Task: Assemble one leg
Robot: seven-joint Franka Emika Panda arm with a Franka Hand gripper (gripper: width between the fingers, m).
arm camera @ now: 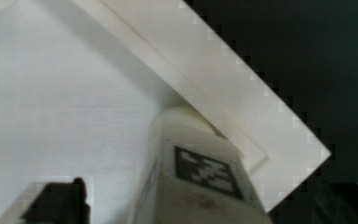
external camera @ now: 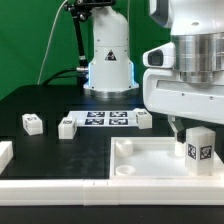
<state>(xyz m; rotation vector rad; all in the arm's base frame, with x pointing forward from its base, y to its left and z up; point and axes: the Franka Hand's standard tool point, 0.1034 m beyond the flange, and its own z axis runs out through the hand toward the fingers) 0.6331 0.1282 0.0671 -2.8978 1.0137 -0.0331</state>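
Observation:
One leg [external camera: 198, 146], a small white block with a black-and-white tag, stands upright on the large white square panel [external camera: 140, 160] near its corner at the exterior view's right. My gripper [external camera: 196, 134] hangs straight over this leg with its jaws either side. The dark finger [external camera: 175, 128] stands a little apart from the leg's side. In the wrist view the leg [arm camera: 206, 165] fills the middle and the dark finger [arm camera: 55, 202] shows a clear gap to it. The jaws look open around the leg. The other finger is hidden.
Three more legs lie on the black table: one [external camera: 33, 123] and another [external camera: 67, 127] at the exterior view's left, a third [external camera: 144, 119] by the marker board [external camera: 105, 119]. A white raised edge [external camera: 6, 152] sits at the far left. The panel's raised rim [arm camera: 229, 85] runs beside the leg.

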